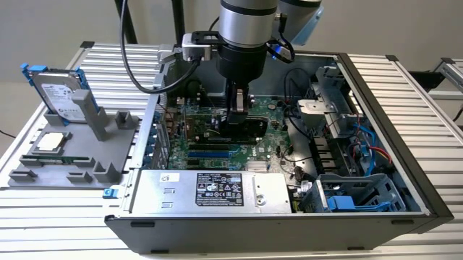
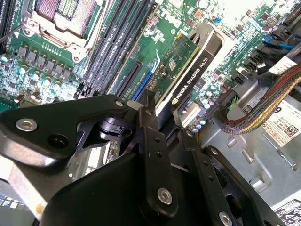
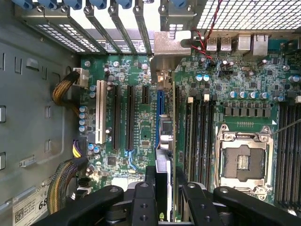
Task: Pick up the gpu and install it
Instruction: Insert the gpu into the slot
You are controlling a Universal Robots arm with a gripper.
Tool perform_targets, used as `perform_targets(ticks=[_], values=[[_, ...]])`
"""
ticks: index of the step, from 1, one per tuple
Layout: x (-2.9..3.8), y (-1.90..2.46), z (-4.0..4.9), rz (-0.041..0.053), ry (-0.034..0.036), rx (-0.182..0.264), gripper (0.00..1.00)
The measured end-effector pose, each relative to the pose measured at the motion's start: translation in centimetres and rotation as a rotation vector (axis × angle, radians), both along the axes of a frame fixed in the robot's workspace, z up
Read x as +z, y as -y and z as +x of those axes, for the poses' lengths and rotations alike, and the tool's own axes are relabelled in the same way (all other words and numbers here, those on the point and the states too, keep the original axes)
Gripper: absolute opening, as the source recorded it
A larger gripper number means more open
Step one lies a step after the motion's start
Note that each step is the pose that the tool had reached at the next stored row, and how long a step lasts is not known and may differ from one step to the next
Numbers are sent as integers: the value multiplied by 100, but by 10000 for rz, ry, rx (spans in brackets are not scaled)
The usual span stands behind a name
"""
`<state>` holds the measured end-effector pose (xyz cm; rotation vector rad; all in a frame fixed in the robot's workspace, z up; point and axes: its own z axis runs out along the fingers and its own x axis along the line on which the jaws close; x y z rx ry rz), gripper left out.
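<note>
GPU (image 2: pixel 188 70): green card with black cooler, held on edge over the motherboard (image 3: pixel 141 122), at the blue expansion slot (image 3: pixel 160 106).
Gripper (image 1: pixel 237 116): pinching the card's upper edge.
Step in hand: keep card square, bracket toward rear slot covers (image 3: pixel 117 21).
Obstacles: memory slots (image 3: pixel 197 136) just beside; cable bundle (image 2: pixel 263 106) near.
Elsewhere: hard drive (image 1: pixel 58 95) on grey fixture.

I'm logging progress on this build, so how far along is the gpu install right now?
The pickup looks done: the end effector is closed on the gpu and holds it on edge inside the open computer case, over the motherboard. In hand is lining the card up by the blue expansion slot. Whether it is fully seated can't be told; release is left.
</note>
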<state>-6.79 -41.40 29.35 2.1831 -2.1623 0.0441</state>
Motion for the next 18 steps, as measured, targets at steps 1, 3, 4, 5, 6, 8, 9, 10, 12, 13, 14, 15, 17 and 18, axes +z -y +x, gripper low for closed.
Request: perform_targets(ticks=[1, 3, 4, 5, 6, 8, 9, 10, 12, 13, 14, 15, 17, 18], values=[[0, 0, 0, 1, 0, 0, 0], [-1, 0, 0, 0, -1, 0, 0], [-1, 0, 0, 0, 0, -1, 0], [-3, 0, -2, 1, 0, -4, 0], [-10, 0, -6, 6, 3, -22, 0], [-18, 0, -15, 1, 0, -93, 0], [-28, 0, -22, 1, 1, -125, 0], [-35, 0, -31, 1, 0, -158, 0], [-45, 2, -50, -1, -1, -217, 0], [-54, 1, -67, 1, -1, -244, 0], [-61, 1, -80, 1, -1, -270, 0], [-69, 1, -88, 1, 0, -295, 0], [-89, 1, -99, 0, 0, -332, 0], [-101, 1, -104, 0, 0, -347, 0]])
